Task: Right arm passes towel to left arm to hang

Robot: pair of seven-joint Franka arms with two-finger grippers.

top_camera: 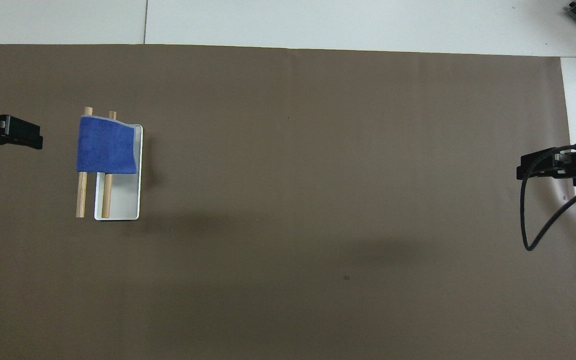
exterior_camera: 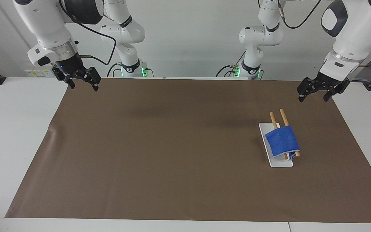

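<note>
Towel, small bright-blue folded cloth with a pale stitched edge, hangs draped over two parallel wooden dowel rods of a small rack with a flat white rectangular base plate. Nothing grips it. The towel covers the rod halves farther from the robots; the rod ends nearer the robots stick out bare.

Left gripper, black two-finger, is up in the air over the brown mat's edge at the left arm's end of the table, fingers spread apart, holding nothing. The towel rack sits just beside this gripper in the overhead view, toward the table's middle from it; in the facing view the gripper is raised and apart from the rack, touching nothing. Left arm, large white jointed arm with a grey joint patch, comes down to it from above.

Right gripper, black two-finger with a small blue light on its mount, hangs over the mat's edge at the right arm's end of the table, fingers parted, empty. Towel and rack are well apart from it, across most of the mat. A black cable loops off the right arm, large white jointed arm.

Brown rectangular mat covers most of the white table. The rack stands on the mat.
</note>
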